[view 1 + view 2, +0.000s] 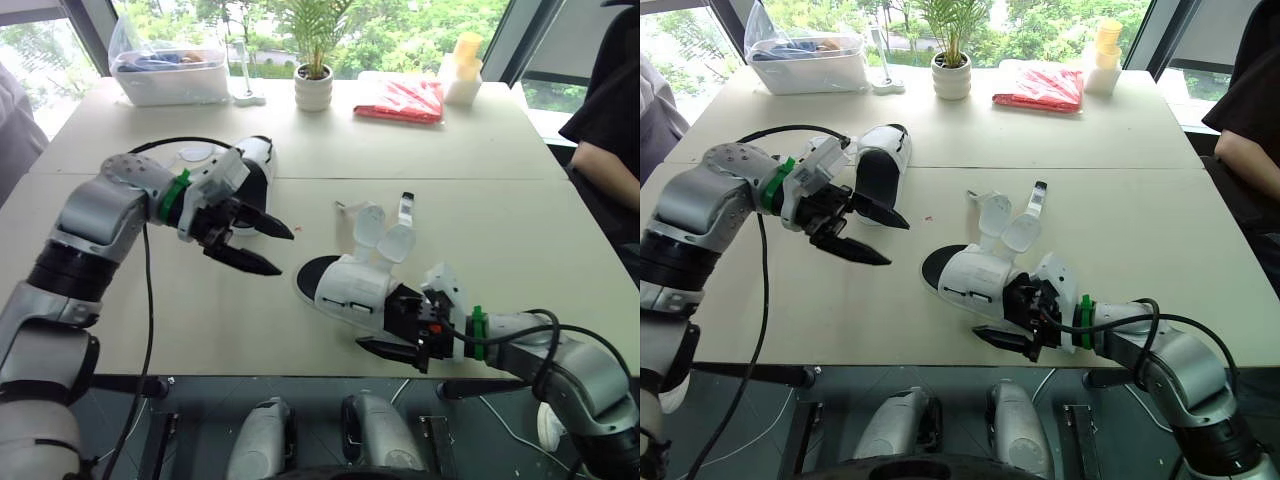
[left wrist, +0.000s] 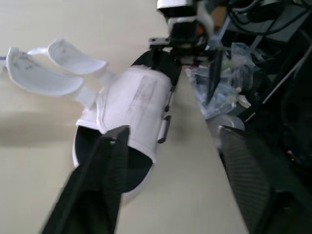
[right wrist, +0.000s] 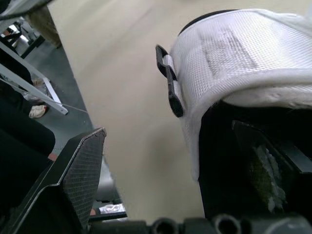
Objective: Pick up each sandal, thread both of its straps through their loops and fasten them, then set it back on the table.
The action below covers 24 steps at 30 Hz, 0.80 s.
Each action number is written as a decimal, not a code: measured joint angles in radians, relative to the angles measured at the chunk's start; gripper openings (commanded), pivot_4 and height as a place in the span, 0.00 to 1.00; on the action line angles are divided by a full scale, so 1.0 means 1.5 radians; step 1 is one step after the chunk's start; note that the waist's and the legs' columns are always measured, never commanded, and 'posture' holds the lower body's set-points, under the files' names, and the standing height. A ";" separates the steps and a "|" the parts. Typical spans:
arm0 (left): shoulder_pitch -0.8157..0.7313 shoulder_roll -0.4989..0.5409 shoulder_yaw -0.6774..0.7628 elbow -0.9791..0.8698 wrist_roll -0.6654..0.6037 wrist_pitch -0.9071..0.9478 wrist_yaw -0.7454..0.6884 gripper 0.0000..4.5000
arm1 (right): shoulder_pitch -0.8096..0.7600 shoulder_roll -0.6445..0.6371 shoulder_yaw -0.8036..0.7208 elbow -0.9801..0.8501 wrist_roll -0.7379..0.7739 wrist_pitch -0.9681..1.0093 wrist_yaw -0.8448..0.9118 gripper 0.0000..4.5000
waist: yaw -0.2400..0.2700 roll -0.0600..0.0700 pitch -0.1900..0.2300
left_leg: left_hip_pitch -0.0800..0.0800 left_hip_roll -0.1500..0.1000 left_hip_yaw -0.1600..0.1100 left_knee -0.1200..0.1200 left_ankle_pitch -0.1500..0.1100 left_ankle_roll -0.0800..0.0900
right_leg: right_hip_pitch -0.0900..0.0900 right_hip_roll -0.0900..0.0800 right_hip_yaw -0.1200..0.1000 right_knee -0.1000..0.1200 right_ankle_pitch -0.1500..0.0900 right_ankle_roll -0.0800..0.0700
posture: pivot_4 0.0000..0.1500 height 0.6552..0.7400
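In the left eye view, the near sandal point(image 1: 345, 285) lies on the bench point(image 1: 480, 230) close to its front edge, white mesh upper facing up, and its two straps point(image 1: 385, 235) stand loose and unfastened on the far side. The left pincer point(image 1: 285, 253) hovers just left of the sandal's toe, spread wide and holding nothing. The right pincer point(image 1: 385, 325) sits at the sandal's heel end. The second sandal point(image 1: 255, 170) rests farther back, behind the left arm. Along the far edge are a plastic tub point(image 1: 170, 70), a potted plant point(image 1: 313, 80) and a red packet point(image 1: 400, 100); a person point(image 1: 610, 130) sits at the right. In the left wrist view, its fingers point(image 2: 97, 185) are far apart with the sandal beyond them. In the right wrist view, one finger point(image 3: 78, 165) stands clear of the sandal beside a black loop point(image 3: 170, 83); the other lies under the mesh upper, so this pincer is wide too.
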 measured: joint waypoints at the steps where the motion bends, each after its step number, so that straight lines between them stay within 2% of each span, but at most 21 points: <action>1: 0.000 0.003 -0.003 -0.006 -0.005 0.000 0.000 0.98 | -0.005 0.010 0.002 0.011 -0.003 -0.003 -0.006 1.00 | 0.001 0.000 0.000 | 0.000 0.000 0.000 0.000 0.000 0.000 | 0.000 0.000 0.000 0.000 0.000 0.000 | 1.00 0.81; 4: 0.000 0.002 -0.003 -0.013 -0.011 0.000 0.000 0.98 | -0.012 0.027 0.013 0.032 -0.015 -0.020 -0.010 1.00 | 0.007 0.000 0.000 | 0.000 0.000 0.000 0.000 0.000 0.000 | 0.000 0.001 0.000 0.000 0.000 0.000 | 1.00 0.81; 7: 0.000 -0.010 -0.002 -0.015 -0.010 0.001 0.000 1.00 | -0.023 0.048 0.025 0.049 -0.033 -0.037 -0.012 0.82 | 0.010 0.000 0.000 | 0.000 0.000 0.000 0.000 0.000 0.001 | 0.000 0.001 0.000 0.000 0.000 0.000 | 1.00 0.81; 10: 0.000 -0.016 -0.002 -0.019 0.003 0.002 0.000 1.00 | -0.022 0.052 0.050 0.059 -0.069 -0.086 -0.002 0.49 | 0.011 0.000 0.000 | 0.000 -0.001 0.000 0.000 -0.001 0.001 | 0.000 0.001 0.000 0.000 0.000 0.000 | 1.00 0.81; 14: 0.000 -0.013 -0.002 -0.028 0.009 0.001 0.000 1.00 | -0.015 0.015 0.081 0.061 -0.132 -0.209 0.075 0.06 | 0.011 0.000 0.000 | 0.000 -0.001 0.000 0.001 -0.001 0.002 | 0.000 0.002 0.000 0.000 0.000 0.001 | 1.00 0.81; 15: 0.000 -0.012 -0.002 -0.028 0.011 0.001 0.000 1.00 | -0.013 0.005 0.085 0.061 -0.137 -0.224 0.095 0.01 | 0.011 0.000 0.000 | 0.000 -0.001 0.000 0.001 -0.001 0.002 | 0.000 0.002 0.000 0.000 0.000 0.001 | 1.00 0.81; 21: 0.015 -0.009 -0.010 -0.029 0.024 -0.004 0.000 1.00 | -0.055 -0.045 0.116 0.109 -0.179 -0.312 0.209 0.01 | 0.010 0.000 0.000 | 0.000 -0.001 0.000 0.001 -0.001 0.002 | 0.000 0.002 0.000 0.001 0.000 0.001 | 1.00 0.81; 24: 0.057 -0.007 -0.021 -0.044 0.033 -0.012 0.000 1.00 | -0.126 -0.072 0.140 0.168 -0.191 -0.337 0.297 0.01 | 0.010 0.000 0.000 | 0.000 -0.001 0.000 0.001 -0.001 0.002 | 0.001 0.002 0.000 0.001 0.000 0.001 | 1.00 0.81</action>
